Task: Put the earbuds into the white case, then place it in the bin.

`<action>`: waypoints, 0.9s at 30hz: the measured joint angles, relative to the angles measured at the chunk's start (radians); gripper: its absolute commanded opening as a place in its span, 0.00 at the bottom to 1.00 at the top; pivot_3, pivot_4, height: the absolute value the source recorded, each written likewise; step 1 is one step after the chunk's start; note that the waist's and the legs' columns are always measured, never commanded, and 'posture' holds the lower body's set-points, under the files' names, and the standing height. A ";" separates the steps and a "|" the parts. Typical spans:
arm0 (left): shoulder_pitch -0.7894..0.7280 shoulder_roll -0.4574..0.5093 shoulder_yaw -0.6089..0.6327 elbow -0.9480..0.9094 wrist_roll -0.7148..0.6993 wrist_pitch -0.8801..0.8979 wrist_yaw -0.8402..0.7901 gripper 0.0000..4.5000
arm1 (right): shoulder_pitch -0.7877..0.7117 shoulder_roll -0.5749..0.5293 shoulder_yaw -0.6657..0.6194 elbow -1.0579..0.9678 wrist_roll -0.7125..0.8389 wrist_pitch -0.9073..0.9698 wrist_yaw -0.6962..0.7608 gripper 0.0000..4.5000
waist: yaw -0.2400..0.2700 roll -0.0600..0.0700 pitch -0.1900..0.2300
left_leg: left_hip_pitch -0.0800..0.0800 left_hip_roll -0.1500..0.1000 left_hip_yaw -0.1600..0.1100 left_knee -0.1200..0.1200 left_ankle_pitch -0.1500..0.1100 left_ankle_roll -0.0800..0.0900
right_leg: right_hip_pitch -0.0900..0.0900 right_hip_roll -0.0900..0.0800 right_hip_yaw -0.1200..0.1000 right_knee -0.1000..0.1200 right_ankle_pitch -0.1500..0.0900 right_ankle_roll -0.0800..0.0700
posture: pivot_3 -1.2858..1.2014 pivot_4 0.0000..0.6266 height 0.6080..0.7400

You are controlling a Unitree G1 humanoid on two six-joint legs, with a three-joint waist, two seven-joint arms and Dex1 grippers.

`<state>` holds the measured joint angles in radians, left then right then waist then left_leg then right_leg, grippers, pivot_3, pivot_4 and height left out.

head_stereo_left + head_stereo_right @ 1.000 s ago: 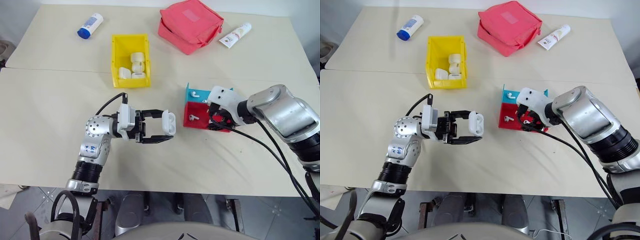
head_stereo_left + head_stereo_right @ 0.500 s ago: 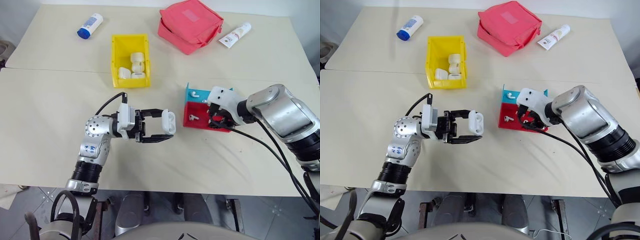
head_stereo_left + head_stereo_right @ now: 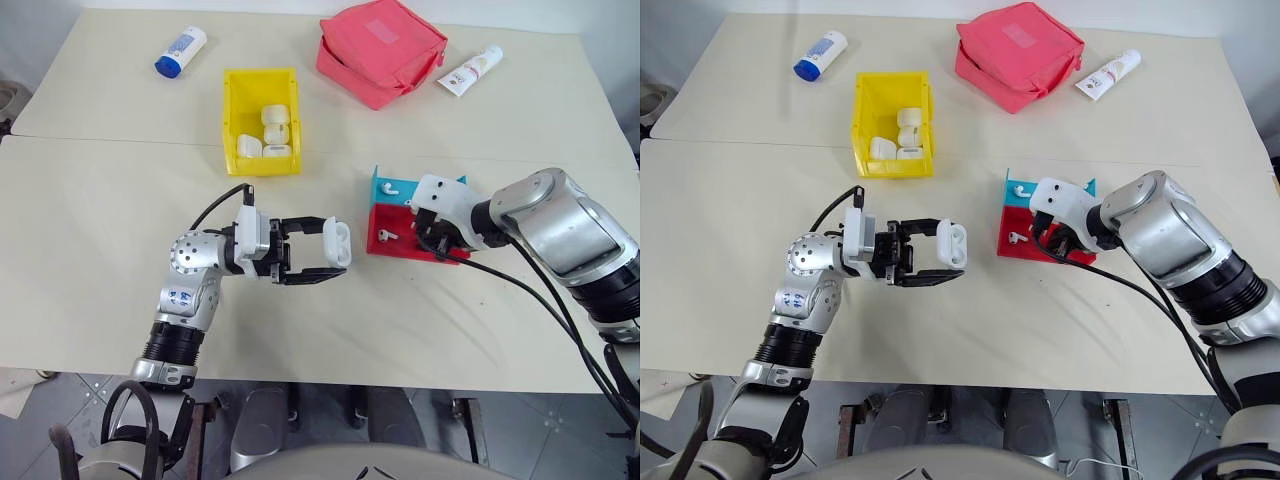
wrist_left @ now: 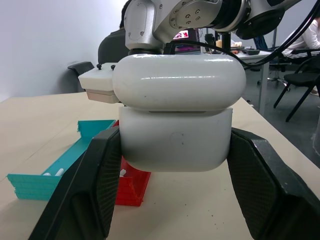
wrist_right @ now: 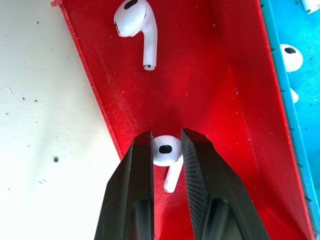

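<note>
right end effector pinches an earbud in red tray | left end effector squeezes white case, lid up

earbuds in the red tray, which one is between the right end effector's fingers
The earbud pinched by the right end effector near the red tray wall. The other earbud lies free farther along the tray.

Right gripper fingertips behind its own white housing beside red tray, hidden in head views. Earbud between fingers: stem visible down to its tip. Blue tray above red tray, cut by frame edge; its earbuds partly cropped. White case blocks most of red tray in left wrist view. Yellow bin contents: white pieces, too small to identify.
</note>
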<state>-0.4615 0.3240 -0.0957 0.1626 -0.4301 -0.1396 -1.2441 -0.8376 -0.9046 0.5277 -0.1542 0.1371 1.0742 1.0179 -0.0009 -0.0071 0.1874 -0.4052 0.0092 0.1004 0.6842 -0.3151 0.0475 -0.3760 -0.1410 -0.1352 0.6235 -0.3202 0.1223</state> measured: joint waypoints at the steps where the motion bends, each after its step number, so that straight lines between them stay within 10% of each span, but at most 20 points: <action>1: 0.000 0.001 0.001 0.002 0.000 0.000 0.000 0.62 | 0.012 0.009 -0.037 -0.002 0.020 -0.014 0.004 0.10 | 0.000 0.000 0.000 | 0.000 0.000 0.000 0.000 0.000 0.000 | 0.000 0.000 0.000 0.000 0.000 0.000 | 0.52 0.24 1.00; 15: -0.005 -0.031 0.002 0.010 -0.017 0.025 -0.009 0.62 | 0.298 0.215 -0.650 -0.238 0.526 -0.266 0.099 0.10 | 0.003 0.000 0.000 | 0.000 0.001 -0.002 0.000 0.001 -0.001 | 0.002 0.003 0.000 -0.001 0.001 0.001 | 0.52 0.24 1.00; 27: -0.056 -0.059 0.009 0.001 -0.054 0.065 -0.028 0.62 | 0.379 0.396 -0.568 -0.289 0.621 -0.408 0.037 0.10 | 0.002 0.000 0.000 | 0.001 0.001 -0.002 0.000 0.002 -0.001 | 0.002 0.003 0.001 0.000 0.001 0.001 | 0.52 0.24 1.00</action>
<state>-0.5171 0.2645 -0.0872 0.1637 -0.4837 -0.0742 -1.2723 -0.4584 -0.5088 -0.0404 -0.4429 0.7582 0.6662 1.0553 0.0015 -0.0071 0.1874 -0.4045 0.0099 0.0985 0.6841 -0.3129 0.0463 -0.3745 -0.1376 -0.1339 0.6237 -0.3195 0.1236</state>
